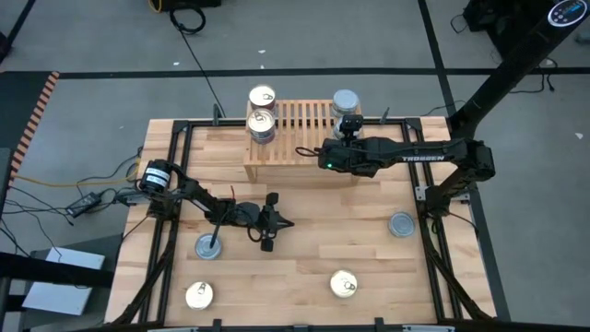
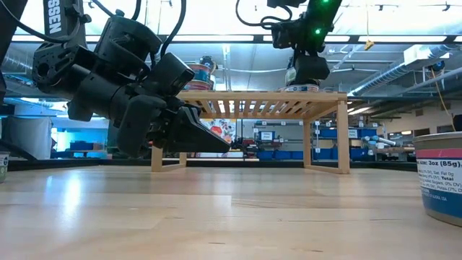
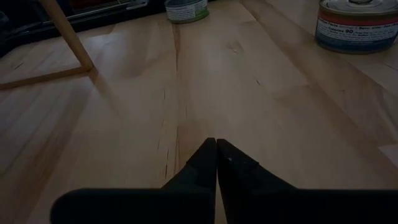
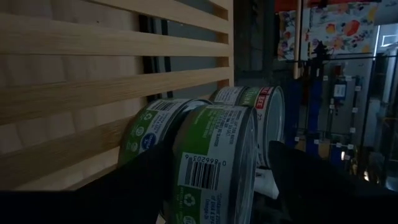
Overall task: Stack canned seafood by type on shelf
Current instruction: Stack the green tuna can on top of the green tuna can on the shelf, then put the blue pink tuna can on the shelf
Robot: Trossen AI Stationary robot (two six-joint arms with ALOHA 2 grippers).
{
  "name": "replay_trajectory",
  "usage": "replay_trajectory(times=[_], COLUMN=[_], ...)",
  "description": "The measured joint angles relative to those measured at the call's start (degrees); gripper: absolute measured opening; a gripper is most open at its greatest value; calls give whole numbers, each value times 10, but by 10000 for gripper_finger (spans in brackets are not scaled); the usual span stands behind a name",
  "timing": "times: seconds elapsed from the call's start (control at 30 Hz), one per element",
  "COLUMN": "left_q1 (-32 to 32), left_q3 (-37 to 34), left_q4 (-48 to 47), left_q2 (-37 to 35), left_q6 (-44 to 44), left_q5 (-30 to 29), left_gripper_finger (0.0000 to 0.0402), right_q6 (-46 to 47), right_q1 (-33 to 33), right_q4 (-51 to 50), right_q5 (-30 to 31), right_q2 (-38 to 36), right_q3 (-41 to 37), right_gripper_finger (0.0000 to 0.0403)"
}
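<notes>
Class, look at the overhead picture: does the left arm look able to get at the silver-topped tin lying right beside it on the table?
Probably yes. The silver-topped tin sits in the open beside the left arm, nothing stacked on it. The left gripper points away, fingers shut, so it must turn back and open first.

Dim wrist views, bright ceiling glare

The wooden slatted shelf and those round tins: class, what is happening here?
The right gripper is at the light wooden slatted shelf, its open fingers either side of a stack of silver-topped tins at the right end. Gold-topped tins stand at the shelf's left end. The left gripper, shut and empty, waits over the plank table.
</notes>
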Motion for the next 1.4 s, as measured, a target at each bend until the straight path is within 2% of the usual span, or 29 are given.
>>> replay_trajectory(times=[0.3,0.47,0.8,0.97,1.3,1.4], left_q1=[0,0,0,0,0,0], left_q3=[0,0,0,0,0,0], left_q4=[0,0,0,0,0,0], left_q2=[0,0,0,0,0,0], left_q6=[0,0,0,0,0,0], left_q5=[0,0,0,0,0,0], left_gripper_finger=[17,17,17,17,17,17], right_q6=[6,33,83,92,100,114], right_q1=[-11,-24,-38,-41,-40,-33], right_q4=[-3,-21,-84,-85,-86,-94], right_q5=[-13,-71,-119,-124,-124,-125], right_q2=[0,0,0,0,-4,-5], right_q3=[42,84,102,102,126,154], right_gripper_finger=[282,282,257,209,29,9])
